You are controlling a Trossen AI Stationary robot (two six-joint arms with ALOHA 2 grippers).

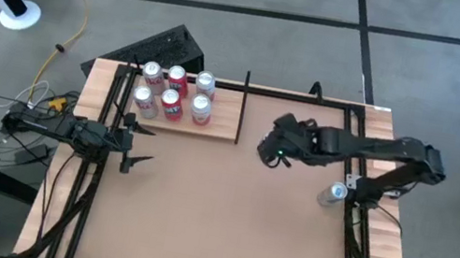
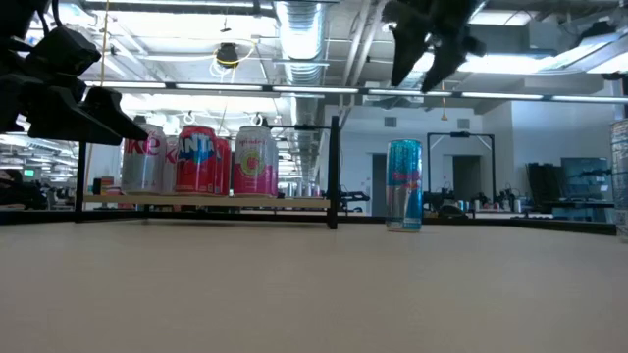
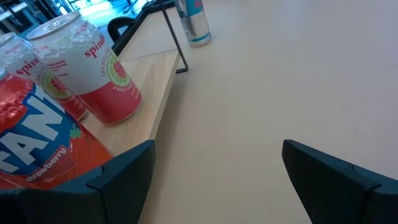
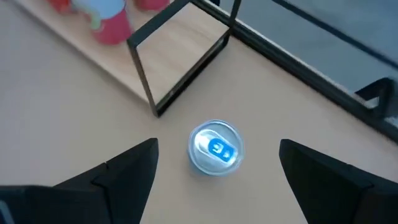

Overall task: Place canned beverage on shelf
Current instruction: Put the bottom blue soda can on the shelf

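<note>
— Starting left: left end effector (image 1: 133, 143)?
— Fingers spread, empty, just beside the shelf (image 1: 222, 118) with its six cans.
— Blue can (image 4: 215, 148)?
— Upright on the worktop (image 1: 212, 230), off the shelf's end, below the wide-open right end effector (image 4: 217, 162).

Six cans (image 1: 175, 93) on shelf (image 1: 225, 114); slim can (image 2: 403, 184) on table just beside shelf's upright end.

slim blue can (image 2: 403, 184) upright on table, just beside pale shelf (image 1: 223, 116) end.
</note>
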